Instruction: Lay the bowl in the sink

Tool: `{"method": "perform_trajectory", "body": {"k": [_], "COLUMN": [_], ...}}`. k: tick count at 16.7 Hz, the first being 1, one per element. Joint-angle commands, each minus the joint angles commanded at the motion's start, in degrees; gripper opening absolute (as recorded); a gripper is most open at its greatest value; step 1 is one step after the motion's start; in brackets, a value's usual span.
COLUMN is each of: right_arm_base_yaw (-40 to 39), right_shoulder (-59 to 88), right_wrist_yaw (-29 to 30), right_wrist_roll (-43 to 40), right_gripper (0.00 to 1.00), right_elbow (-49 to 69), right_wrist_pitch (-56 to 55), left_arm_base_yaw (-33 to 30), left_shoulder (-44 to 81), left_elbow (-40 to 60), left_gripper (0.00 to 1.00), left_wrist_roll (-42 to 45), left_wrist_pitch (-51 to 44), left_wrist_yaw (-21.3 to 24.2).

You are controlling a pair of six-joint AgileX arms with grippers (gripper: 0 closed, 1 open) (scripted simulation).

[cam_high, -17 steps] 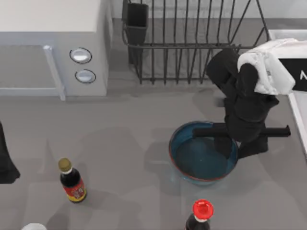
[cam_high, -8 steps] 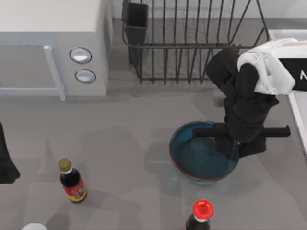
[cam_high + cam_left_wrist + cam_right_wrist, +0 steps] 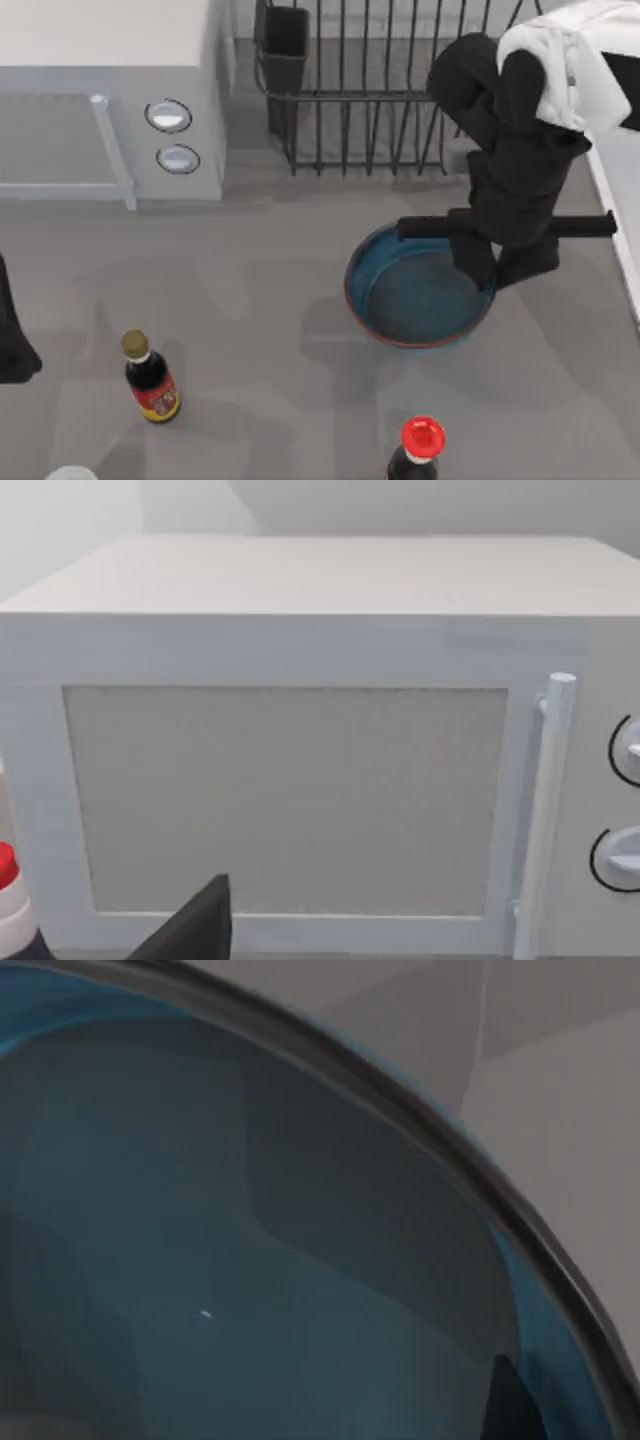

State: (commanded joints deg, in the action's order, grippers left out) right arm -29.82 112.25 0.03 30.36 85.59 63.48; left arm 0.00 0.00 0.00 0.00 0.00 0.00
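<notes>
Top view: bowl (image 3: pixel 415 295) right of table centre, its right rim under the right pincer (image 3: pixel 497 268), which appears clamped on that rim, one finger inside and one outside; a one-sided hold, so the likely fault is the bowl tilting or slipping out in transit; sink (image 3: pixel 612 215) at the right table edge, its raised rim a lip the bowl's underside could catch on; dish rack (image 3: pixel 400 90) close behind the arm, red-capped bottle (image 3: pixel 420 445) near in front, open table (image 3: pixel 260 290) to the left; left arm parked at the left edge. Left wrist view: microwave (image 3: pixel 300 770) ahead; left pincer's state cannot be told. Right wrist view: bowl (image 3: pixel 230 1260) interior close up, rim arcing across, table beyond.
</notes>
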Motion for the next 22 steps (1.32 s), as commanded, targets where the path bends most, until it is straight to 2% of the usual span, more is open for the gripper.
{"method": "perform_trajectory", "body": {"k": [3, 6, 13, 17, 22], "right_arm_base_yaw": [0.17, 0.44, 0.59, 3.96, 12.71], "right_shoulder": [-1.57, -3.43, -4.01, -5.83, -8.74], "right_wrist_yaw": [0.0, 0.0, -0.34, -4.3, -12.25], "right_wrist_roll": [-0.06, -0.16, -0.26, -1.96, -6.77], "right_gripper": [0.0, 0.0, 0.0, 0.0, 0.0], "right_elbow": [8.1, 14.03, 14.76, 9.61, -4.57], "right_wrist_pitch": [11.39, 17.8, 18.31, 9.94, -14.06], "left_arm_base_yaw": [0.0, 0.0, 0.0, 0.0, 0.0], "left_shoulder": [0.0, 0.0, 0.0, 0.0, 0.0], "left_elbow": [0.0, 0.0, 0.0, 0.0, 0.0], "left_gripper": [1.0, 1.0, 1.0, 1.0, 1.0], "left_wrist_roll": [0.0, 0.0, 0.0, 0.0, 0.0], "left_wrist_pitch": [0.0, 0.0, 0.0, 0.0, 0.0], "left_wrist_yaw": [0.0, 0.0, 0.0, 0.0, 0.0]}}
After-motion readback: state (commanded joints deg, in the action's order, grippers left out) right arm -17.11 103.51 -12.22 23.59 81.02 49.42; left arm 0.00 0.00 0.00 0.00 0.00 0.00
